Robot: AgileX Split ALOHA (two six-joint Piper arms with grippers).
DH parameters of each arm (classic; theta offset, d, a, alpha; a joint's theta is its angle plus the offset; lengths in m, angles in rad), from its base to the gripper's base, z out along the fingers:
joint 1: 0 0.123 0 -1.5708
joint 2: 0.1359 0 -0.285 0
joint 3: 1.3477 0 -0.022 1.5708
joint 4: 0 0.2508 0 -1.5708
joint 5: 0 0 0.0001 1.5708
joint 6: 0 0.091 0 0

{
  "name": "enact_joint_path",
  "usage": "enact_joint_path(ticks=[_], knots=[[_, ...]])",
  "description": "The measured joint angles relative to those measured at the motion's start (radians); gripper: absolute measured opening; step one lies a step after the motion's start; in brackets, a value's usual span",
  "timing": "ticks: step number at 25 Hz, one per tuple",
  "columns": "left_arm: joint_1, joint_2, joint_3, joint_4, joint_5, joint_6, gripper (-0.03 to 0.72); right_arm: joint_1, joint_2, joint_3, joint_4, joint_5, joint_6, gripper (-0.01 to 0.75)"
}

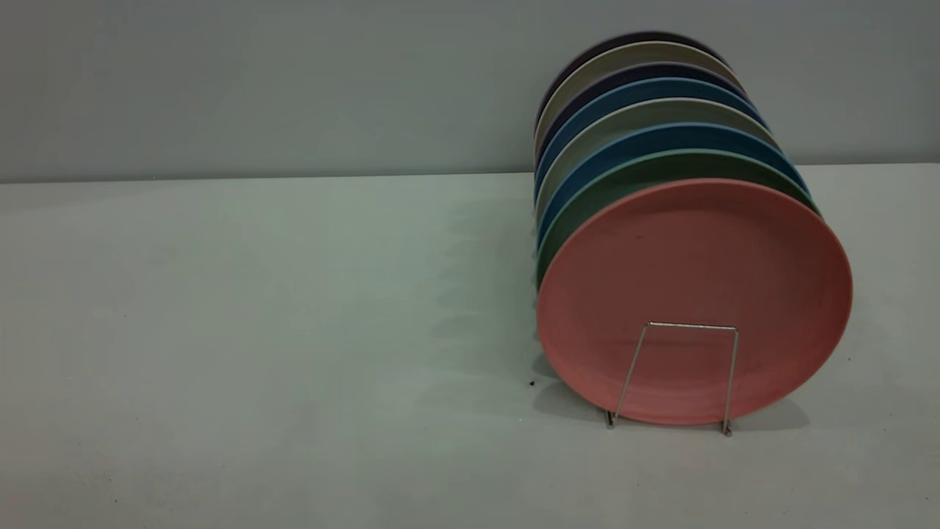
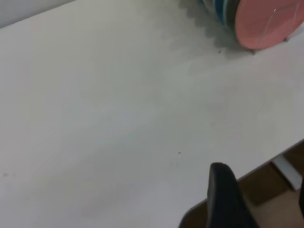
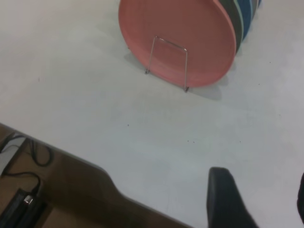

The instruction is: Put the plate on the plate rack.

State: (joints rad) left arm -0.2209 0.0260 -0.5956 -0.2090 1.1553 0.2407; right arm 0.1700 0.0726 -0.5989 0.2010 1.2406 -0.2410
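Note:
The salmon-pink plate (image 1: 690, 257) stands upright on edge at the front of a row of plates, at the right of the table. It leans behind the front wire loop of the plate rack (image 1: 690, 325). The left wrist view shows the plate (image 2: 266, 23) far off. In the right wrist view the plate (image 3: 190, 19) and the rack's loop (image 3: 171, 42) lie closer. My left gripper (image 2: 261, 176) hovers open over the table's near edge, holding nothing. My right gripper (image 3: 259, 178) is open over the bare table, well short of the plate. Neither arm shows in the exterior view.
Behind the pink plate stand a teal-green plate (image 1: 587, 213), blue plates (image 1: 580, 162) and several grey and dark ones, packed close. The white table (image 1: 257, 330) stretches to the left. Black cables (image 3: 23, 199) lie below the table's edge.

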Motion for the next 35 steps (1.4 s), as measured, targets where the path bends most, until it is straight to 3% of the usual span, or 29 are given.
enact_joint_path(ticks=[11,24,35], knots=[[0.0,-0.001,0.062,0.042,-0.055,0.0,0.413,0.0,-0.034,0.0,0.0,0.0,-0.02,0.382],[0.0,-0.001,0.087,0.12,-0.046,-0.073,0.413,0.0,-0.088,0.081,0.047,0.0,-0.047,0.295],[0.0,-0.001,0.103,0.137,-0.028,-0.082,0.412,0.0,-0.092,0.1,0.028,-0.045,-0.077,0.289]])
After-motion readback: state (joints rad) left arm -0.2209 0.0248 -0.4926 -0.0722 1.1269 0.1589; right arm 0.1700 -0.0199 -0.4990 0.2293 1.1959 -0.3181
